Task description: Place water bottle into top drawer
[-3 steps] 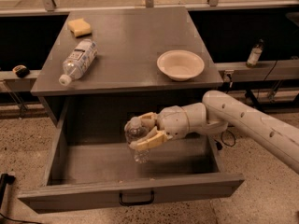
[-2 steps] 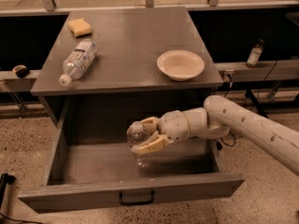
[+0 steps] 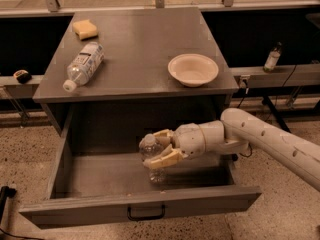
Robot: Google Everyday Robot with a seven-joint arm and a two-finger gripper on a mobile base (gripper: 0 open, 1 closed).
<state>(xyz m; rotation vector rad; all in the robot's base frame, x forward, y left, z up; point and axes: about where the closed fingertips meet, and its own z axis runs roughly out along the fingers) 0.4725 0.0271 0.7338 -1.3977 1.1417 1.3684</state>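
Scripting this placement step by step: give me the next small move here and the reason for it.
Probably keep opening the gripper to release the water bottle on the floor of the top drawer. Its fingers are opening around the upright bottle inside the open drawer, base near the floor. Whether the base touches cannot be told, so it might still tip.
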